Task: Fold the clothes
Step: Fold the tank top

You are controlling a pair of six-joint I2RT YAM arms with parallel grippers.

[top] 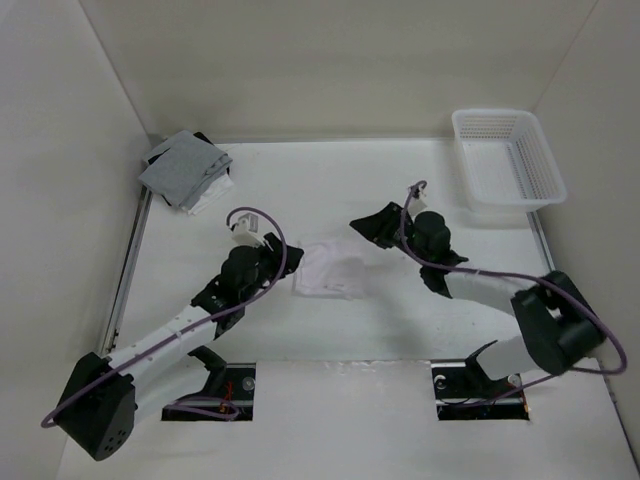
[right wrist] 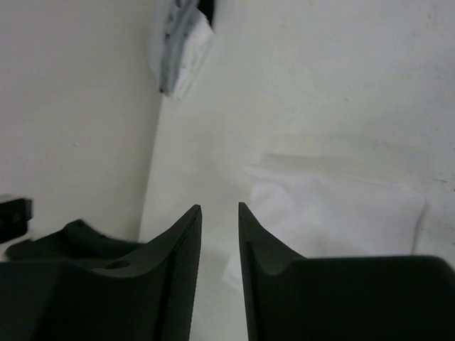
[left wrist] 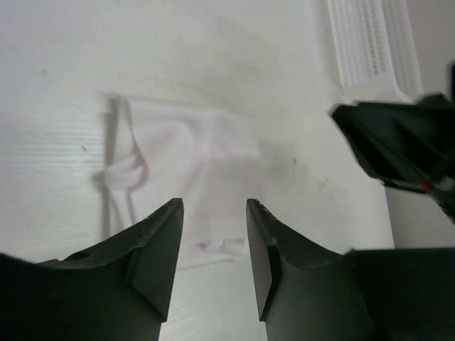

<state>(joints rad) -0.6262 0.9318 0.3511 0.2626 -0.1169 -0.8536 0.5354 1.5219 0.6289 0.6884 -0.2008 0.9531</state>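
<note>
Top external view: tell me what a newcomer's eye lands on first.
The small white garment lying at the centre, with the left pincer and right pincer open on either side of it, neither holding it. Next, the white mesh basket at the far right corner and the grey-and-white stack at the far left.

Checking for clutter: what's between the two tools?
Only the white garment, on the table between left tool and right tool, in the top view.
</note>
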